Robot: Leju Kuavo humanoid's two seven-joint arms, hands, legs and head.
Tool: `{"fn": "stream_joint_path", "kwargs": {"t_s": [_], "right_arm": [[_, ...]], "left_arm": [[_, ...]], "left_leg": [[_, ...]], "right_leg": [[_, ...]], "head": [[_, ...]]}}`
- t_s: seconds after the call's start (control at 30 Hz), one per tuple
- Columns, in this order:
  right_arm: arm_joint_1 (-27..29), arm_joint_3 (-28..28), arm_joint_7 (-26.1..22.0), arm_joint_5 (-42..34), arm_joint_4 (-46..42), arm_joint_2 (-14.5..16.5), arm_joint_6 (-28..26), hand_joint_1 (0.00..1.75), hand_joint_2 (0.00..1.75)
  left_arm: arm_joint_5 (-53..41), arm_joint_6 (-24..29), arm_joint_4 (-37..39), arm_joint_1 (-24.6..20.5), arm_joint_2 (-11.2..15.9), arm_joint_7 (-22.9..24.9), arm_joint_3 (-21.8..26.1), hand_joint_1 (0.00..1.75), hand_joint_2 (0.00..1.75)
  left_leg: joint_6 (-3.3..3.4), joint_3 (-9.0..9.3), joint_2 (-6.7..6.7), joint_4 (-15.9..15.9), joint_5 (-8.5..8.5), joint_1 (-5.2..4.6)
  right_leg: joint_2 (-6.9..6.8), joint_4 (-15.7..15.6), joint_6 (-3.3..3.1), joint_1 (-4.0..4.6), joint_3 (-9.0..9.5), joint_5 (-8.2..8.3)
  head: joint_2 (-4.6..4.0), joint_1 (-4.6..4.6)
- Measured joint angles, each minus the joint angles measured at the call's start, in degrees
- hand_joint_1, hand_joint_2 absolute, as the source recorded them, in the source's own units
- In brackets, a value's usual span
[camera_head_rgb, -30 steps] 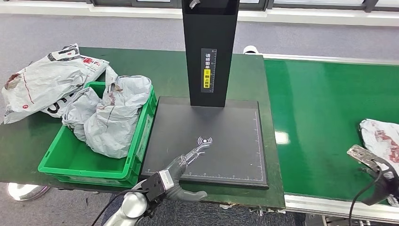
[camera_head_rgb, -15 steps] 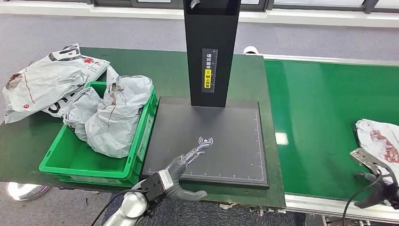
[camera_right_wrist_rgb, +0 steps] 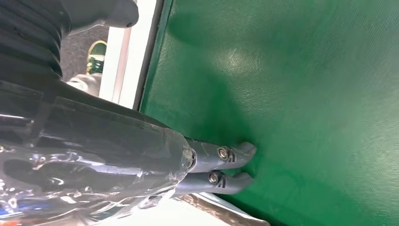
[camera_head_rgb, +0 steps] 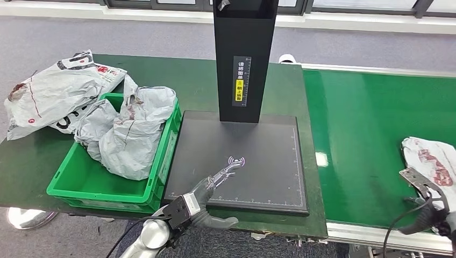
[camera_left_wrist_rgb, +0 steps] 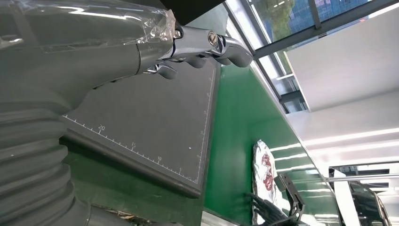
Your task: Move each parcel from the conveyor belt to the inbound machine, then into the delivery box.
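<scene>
— Changed since a second ago?

— Little. Whole head view nudged slightly rightward, so a camera shift, not the things. Against that drift, though, crept further in from the right edge: the crumpled white plastic mailer with red marks (camera_head_rgb: 433, 158), lying on the bright green conveyor belt (camera_head_rgb: 365, 134), lower right of the frame.

— And the right hand?

— Sunk a touch lower into the bottom right corner. Seen close in the right wrist view as the right hand (camera_right_wrist_rgb: 155, 155), fingers straight and together over bare belt, thumb apart, holding nothing. Just beside the mailer; touching or not, cannot tell.

— The left?

— Unmoved. Left hand (camera_head_rgb: 207, 201) at bottom centre, fingers stretched flat and spread over the near edge of the flat black scanning plate (camera_head_rgb: 258, 145) of the inbound machine, gripping nothing. Black upright tower (camera_head_rgb: 244, 48) at top centre.

— Elsewhere?

— Left of the plate, a green plastic crate (camera_head_rgb: 107, 191) heaped with grey crumpled mailers (camera_head_rgb: 129, 134). Upper left, one more white mailer (camera_head_rgb: 48, 94) on the dark green table (camera_head_rgb: 199, 80), partly overhanging the crate.

— Meaning for the task?

— Probably closing in for the next pickup: parcel not yet grasped, plate bare and waiting.
</scene>
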Motion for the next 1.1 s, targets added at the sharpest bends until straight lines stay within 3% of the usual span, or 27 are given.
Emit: {"fn": "stream_joint_path", "kwargs": {"t_s": [0.2,0.43,0.87,1.1], "right_arm": [[-0.9,-0.1,-5.4,0.4,-0.1,-0.7,2.2,0.0,1.75],[-4.7,-0.2,-11.5,-2.5,-1.7,-1.5,0.0,0.0,1.75],[-8.0,-2.0,-9.2,-7.1,-3.7,-1.5,-8.6,0.0,1.75],[-7.2,-5.0,-7.4,-12.3,-3.6,-1.4,-10.3,0.0,1.75]], "left_arm": [[0.0,0.4,0.3,0.0,-0.3,0.1,0.0,0.0,1.75],[-0.4,1.3,-0.2,0.6,-0.5,0.7,0.1,0.0,1.75],[-0.9,1.7,-2.2,2.2,-0.8,1.4,1.2,0.0,1.75],[-0.9,2.1,-2.2,2.5,-1.0,1.5,1.3,0.0,1.75]], "left_leg": [[0.02,-0.04,0.01,0.0,-0.01,-0.03],[0.0,-0.06,0.01,0.0,0.0,-0.01],[0.0,-0.14,-0.03,0.0,-0.01,-0.01],[0.0,-0.15,-0.03,0.0,-0.02,-0.01]], "right_leg": [[0.01,0.0,0.03,-0.03,-0.03,0.03],[0.04,0.0,0.01,-0.01,-0.12,0.02],[0.01,0.0,0.04,-0.01,-0.17,-0.02],[0.01,0.0,0.03,-0.01,-0.2,-0.02]], "head": [[0.0,0.0],[0.0,0.0],[0.0,0.0],[0.0,0.0]]}}
